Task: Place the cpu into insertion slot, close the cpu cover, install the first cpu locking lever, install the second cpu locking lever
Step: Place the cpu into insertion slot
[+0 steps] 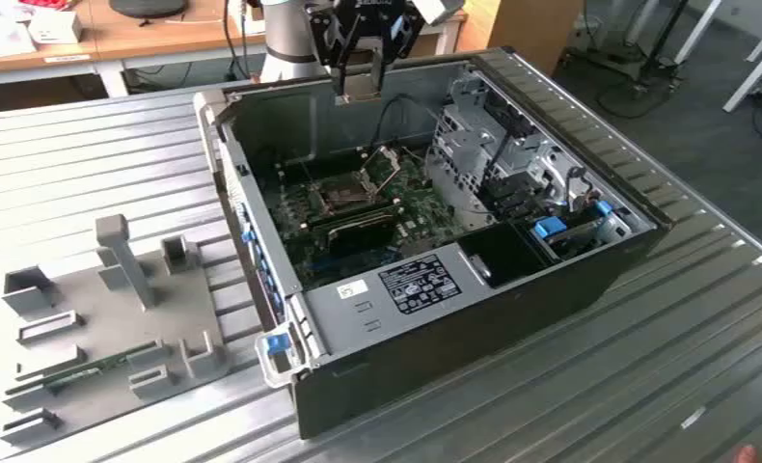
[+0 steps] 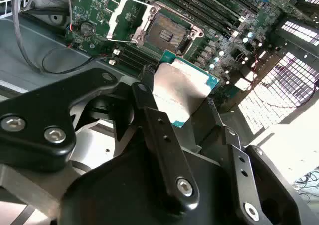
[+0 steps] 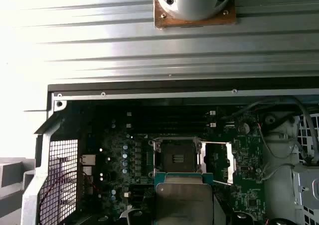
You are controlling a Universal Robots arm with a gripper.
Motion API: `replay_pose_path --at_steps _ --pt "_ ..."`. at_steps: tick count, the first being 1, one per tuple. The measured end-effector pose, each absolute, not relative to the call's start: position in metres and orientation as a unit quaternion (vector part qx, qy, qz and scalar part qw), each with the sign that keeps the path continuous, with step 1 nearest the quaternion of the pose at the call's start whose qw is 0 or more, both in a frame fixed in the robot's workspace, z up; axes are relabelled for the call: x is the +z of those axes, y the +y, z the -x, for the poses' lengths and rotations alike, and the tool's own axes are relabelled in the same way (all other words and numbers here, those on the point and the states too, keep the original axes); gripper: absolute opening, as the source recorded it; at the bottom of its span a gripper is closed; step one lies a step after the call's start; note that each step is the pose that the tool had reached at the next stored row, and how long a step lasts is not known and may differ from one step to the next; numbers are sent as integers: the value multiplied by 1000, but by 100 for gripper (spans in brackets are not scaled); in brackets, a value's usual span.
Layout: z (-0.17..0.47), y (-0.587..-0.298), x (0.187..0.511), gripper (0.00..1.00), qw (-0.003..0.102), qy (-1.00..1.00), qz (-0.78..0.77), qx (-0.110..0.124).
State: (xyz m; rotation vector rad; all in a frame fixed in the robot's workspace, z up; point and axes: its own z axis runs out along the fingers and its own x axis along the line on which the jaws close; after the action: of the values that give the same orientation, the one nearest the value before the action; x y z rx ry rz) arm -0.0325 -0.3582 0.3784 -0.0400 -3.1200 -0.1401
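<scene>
I hold the cpu in the pincer, whose fingers are closed on two opposite edges of the chip, leaving the grey metal top exposed. The cpu hangs above the insertion slot and well apart from it, up near the rim of the open computer case. The slot is bare. The cpu cover stands swung open just beside the slot. I judge no step complete: seating, closing the cover and both locking levers remain.
</scene>
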Motion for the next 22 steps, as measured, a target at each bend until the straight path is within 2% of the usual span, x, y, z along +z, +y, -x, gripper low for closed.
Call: replay_pose_path --at_steps 22 --pt "34 -357 371 54 9 -999 11 -45"
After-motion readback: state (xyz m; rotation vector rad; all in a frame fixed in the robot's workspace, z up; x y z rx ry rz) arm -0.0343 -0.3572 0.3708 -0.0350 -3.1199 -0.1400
